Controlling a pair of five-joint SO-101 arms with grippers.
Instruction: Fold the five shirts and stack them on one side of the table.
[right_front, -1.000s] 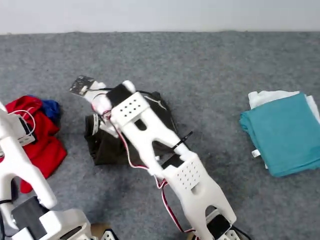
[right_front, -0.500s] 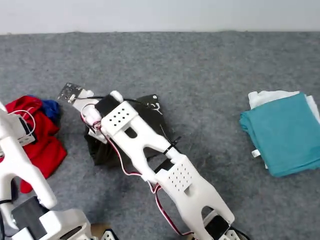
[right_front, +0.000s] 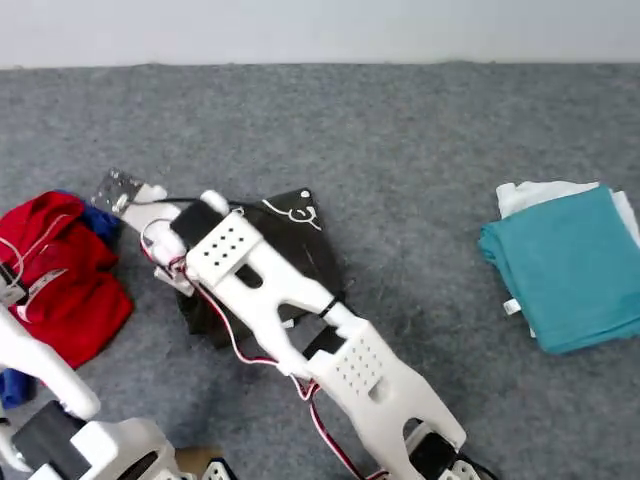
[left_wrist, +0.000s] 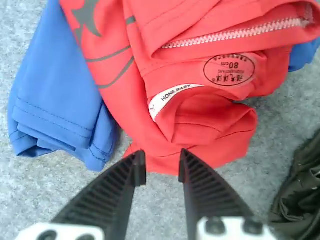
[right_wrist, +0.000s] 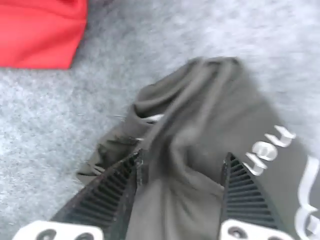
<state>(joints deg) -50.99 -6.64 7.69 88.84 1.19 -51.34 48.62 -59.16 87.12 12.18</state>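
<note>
A crumpled dark shirt (right_front: 300, 235) with white print lies mid-table. My right arm (right_front: 250, 270) stretches over it toward the left. My right gripper (right_wrist: 182, 167) hangs open just above the dark shirt (right_wrist: 200, 130), with its cloth showing between the fingers. A crumpled red shirt (right_front: 65, 275) lies at the left on top of a blue shirt (right_front: 103, 220). My left gripper (left_wrist: 161, 167) is open a little, its tips at the near edge of the red shirt (left_wrist: 200, 100), with the blue shirt (left_wrist: 55, 100) beside it. A folded teal shirt (right_front: 565, 265) rests on a folded white shirt (right_front: 545, 192) at the right.
Grey carpet (right_front: 420, 140) covers the table, with open room at the back and between the dark shirt and the folded stack. A pale wall (right_front: 320, 30) runs along the far edge. The left arm's base (right_front: 90, 445) stands at the front left.
My right arm has swung left across the dark shirt, uncovering its white print. My left arm has pulled back toward the front left, exposing more of the red shirt.
</note>
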